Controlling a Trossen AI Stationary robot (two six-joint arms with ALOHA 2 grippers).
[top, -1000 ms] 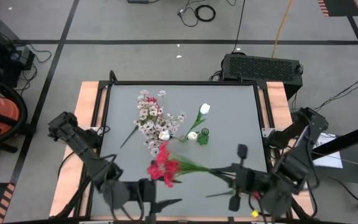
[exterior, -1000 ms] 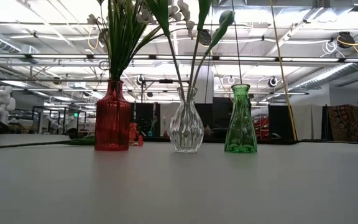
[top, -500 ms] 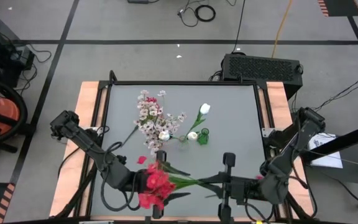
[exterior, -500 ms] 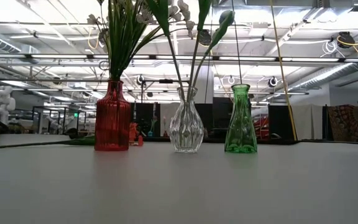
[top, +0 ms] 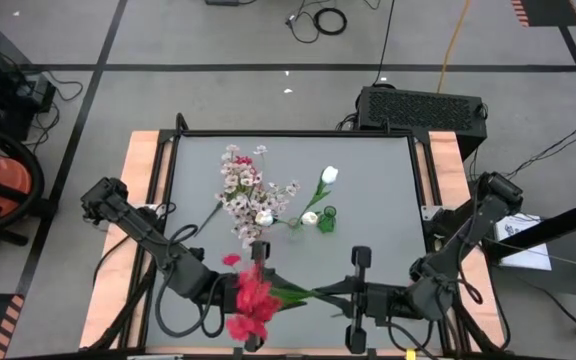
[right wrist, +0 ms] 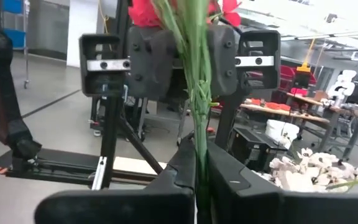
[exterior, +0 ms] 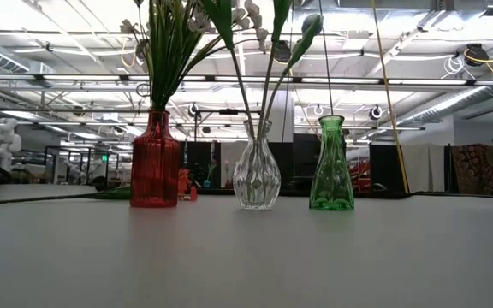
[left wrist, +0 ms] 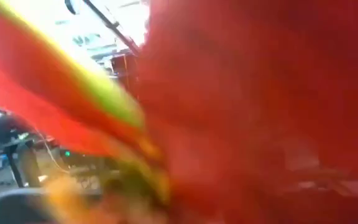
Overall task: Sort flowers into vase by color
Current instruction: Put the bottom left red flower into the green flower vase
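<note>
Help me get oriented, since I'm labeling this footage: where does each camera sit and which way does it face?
High view: above the table, looking straight down; both arms show.
Low view: at table-top height, facing the red vase, clear vase and green vase; no arm shows.
Left wrist view: pressed against the red flowers.
Right wrist view: looks past its own fingers, shut on the red flowers' stems, at the left gripper.
Shared: the high and wrist views show the red flowers.
</note>
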